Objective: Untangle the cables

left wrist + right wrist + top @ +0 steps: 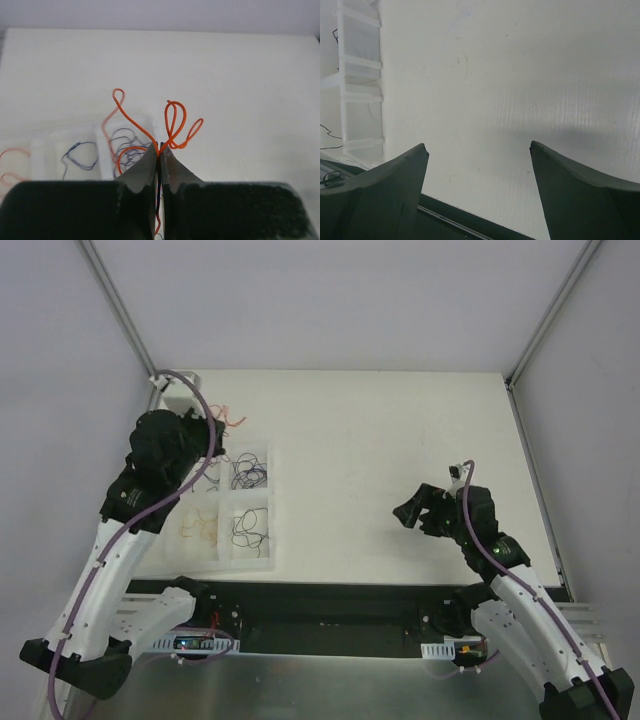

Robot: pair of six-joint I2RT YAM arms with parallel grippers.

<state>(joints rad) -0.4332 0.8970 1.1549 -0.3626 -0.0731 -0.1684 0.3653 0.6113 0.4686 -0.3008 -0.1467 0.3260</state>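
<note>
The left gripper (161, 150) is pinched shut on an orange wire (172, 120), whose loops curl up near a white divided tray (271, 530) holding more cables (248, 472). The right gripper (477, 146) hangs over the table (400, 420), fingers wide apart, holding nothing.

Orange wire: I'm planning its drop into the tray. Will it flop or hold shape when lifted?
Probably springy, not limp: the orange wire holds loops upright above the shut left fingers. Likely light, being thin. Its curls could snag the dark wires.
</note>
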